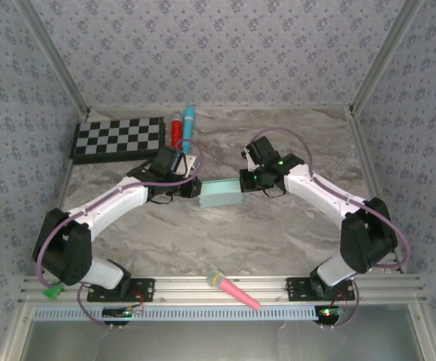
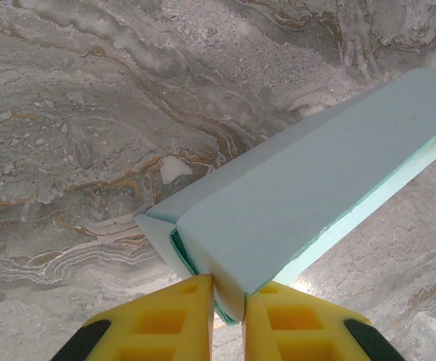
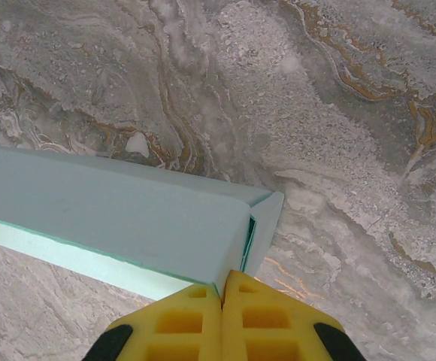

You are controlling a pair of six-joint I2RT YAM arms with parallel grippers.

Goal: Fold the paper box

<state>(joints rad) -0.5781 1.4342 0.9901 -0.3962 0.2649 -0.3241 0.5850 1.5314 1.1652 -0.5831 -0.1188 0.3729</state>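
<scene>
Closest in, the yellow fingers (image 2: 173, 323) of the left gripper (image 2: 229, 310) stand a narrow gap apart with an end corner of the paper box (image 2: 308, 188) nipped between them, so that hold looks firm. At the other end the right gripper (image 3: 222, 301) has its two fingers pressed hard together at the box's bottom corner, and I cannot tell whether a sliver of card is caught between them or they merely butt against it. From above, the pale mint box (image 1: 222, 194) hangs over the middle of the desk (image 1: 278, 233), its long axis running side to side on the line that joins the left gripper (image 1: 195, 188) to the right gripper (image 1: 242, 183). Each gripper therefore has the box straight ahead of it, end-on, and neither arm is the nearer. I'd say whatever comes next depends on the two ends being kept in line, since a pull or twist from one side would skew the thin card. A paler strip shows along one long edge, which looks to me like a flap not tucked home. The box hangs clear above the grey marbled top. There is open space all round it: the checkerboard (image 1: 119, 139) and the red and cyan tubes (image 1: 182, 129) lie well apart at the far left, and a pink marker (image 1: 234, 290) lies on the near rail
</scene>
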